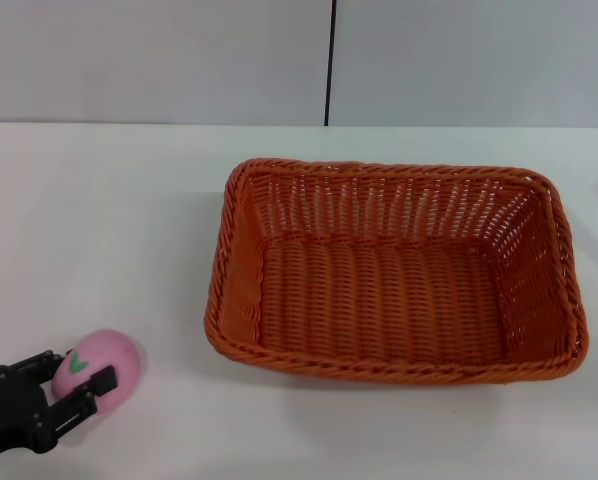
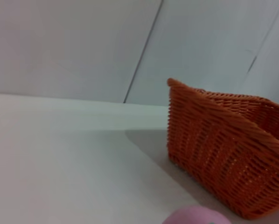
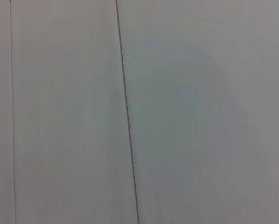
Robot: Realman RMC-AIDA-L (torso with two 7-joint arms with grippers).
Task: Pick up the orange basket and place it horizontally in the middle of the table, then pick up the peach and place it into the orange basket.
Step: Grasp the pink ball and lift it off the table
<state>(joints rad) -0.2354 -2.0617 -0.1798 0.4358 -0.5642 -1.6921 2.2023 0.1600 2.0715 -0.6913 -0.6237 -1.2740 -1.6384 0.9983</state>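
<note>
The orange basket (image 1: 394,272) lies lengthwise across the middle of the table (image 1: 109,220), open side up and empty; one of its corners shows in the left wrist view (image 2: 223,149). The pink peach (image 1: 107,362) with its green leaf mark rests on the table at the front left, and its top edge (image 2: 198,217) shows in the left wrist view. My left gripper (image 1: 84,367) is at the peach's near-left side, open, with one black finger on each side of that end. My right gripper is out of view.
A pale wall with a dark vertical seam (image 1: 330,60) runs behind the table's far edge. Bare white tabletop lies between the peach and the basket. The right wrist view holds only that wall and seam (image 3: 128,121).
</note>
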